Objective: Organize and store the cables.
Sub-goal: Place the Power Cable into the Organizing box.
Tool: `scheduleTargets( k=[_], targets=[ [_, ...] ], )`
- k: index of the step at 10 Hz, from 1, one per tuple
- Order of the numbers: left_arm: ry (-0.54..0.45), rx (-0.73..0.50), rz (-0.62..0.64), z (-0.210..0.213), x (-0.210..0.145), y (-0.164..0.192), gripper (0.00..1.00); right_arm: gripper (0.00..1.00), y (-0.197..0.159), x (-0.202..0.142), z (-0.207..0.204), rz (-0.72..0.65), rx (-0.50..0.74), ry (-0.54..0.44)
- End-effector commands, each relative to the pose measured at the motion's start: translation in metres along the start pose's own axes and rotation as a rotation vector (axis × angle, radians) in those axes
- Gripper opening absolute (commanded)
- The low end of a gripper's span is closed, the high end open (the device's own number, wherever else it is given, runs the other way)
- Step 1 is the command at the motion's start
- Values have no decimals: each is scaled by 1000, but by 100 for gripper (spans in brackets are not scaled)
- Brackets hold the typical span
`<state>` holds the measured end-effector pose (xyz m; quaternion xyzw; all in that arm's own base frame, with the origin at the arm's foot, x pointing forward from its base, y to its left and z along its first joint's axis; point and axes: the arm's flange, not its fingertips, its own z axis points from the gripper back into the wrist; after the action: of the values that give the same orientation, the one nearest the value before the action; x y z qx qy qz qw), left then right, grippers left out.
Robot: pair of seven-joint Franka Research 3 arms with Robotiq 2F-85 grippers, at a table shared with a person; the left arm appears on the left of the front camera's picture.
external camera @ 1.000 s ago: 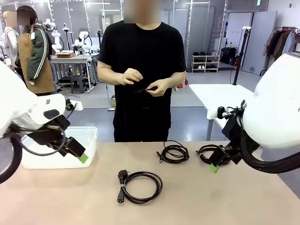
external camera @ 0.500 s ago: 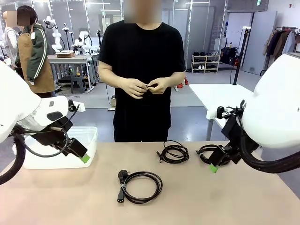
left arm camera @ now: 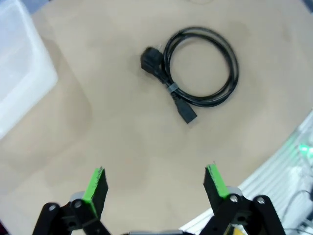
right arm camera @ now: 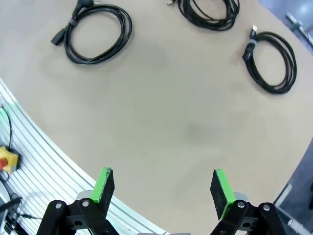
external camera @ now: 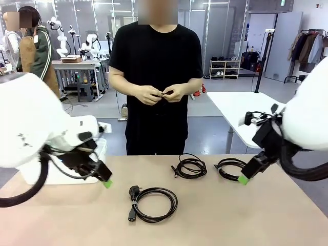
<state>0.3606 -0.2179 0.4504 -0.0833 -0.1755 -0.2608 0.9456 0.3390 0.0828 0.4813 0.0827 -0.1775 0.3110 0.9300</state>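
Three coiled black cables lie on the tan table. The nearest cable (external camera: pixel 152 204) has thick plug ends; in the left wrist view this cable (left arm camera: pixel 200 66) lies ahead of my open left gripper (left arm camera: pixel 156 183). A middle cable (external camera: pixel 190 166) and a right cable (external camera: pixel 228 168) lie farther back. My left gripper (external camera: pixel 106 183) hovers left of the near coil. My right gripper (external camera: pixel 243 179) hangs open just right of the right coil. The right wrist view looks down on the near cable (right arm camera: pixel 98 32), middle cable (right arm camera: pixel 210 12) and right cable (right arm camera: pixel 271 61), past my open right gripper (right arm camera: pixel 163 188).
A white translucent bin (external camera: pixel 100 148) stands at the table's left, partly behind my left arm, and its corner shows as the bin (left arm camera: pixel 19 73) in the left wrist view. A person stands at the far side with both hands (external camera: pixel 161 94) together around something small and dark.
My left arm has swung right and forward, from the bin toward the near coil. My right gripper has shifted slightly right, off the right coil. The person's hands came together.
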Motion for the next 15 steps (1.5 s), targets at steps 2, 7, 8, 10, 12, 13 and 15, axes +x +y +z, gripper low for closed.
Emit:
scheduleTargets(
  k=[2,7,8,10,12,13,15],
  targets=[
    [105,109,90,-55,52,-41,100,100,-23,-85,-19,105,96,-87],
    [181,238,238,-118,75,-75,100,100,-44,-137,-31,298,155,-186],
    [190,238,256,-130,75,-78,100,100,-47,-139,-31,306,163,-190],
    [171,221,293,-146,77,-76,100,100,-48,-135,-34,342,199,-205],
    [189,231,323,-160,77,-74,100,100,-104,-71,15,292,154,-171],
    [185,234,337,-166,79,-72,100,100,-104,-71,15,292,154,-171],
    [187,222,387,-178,80,-64,100,100,-104,-71,15,292,154,-171]
  ],
)
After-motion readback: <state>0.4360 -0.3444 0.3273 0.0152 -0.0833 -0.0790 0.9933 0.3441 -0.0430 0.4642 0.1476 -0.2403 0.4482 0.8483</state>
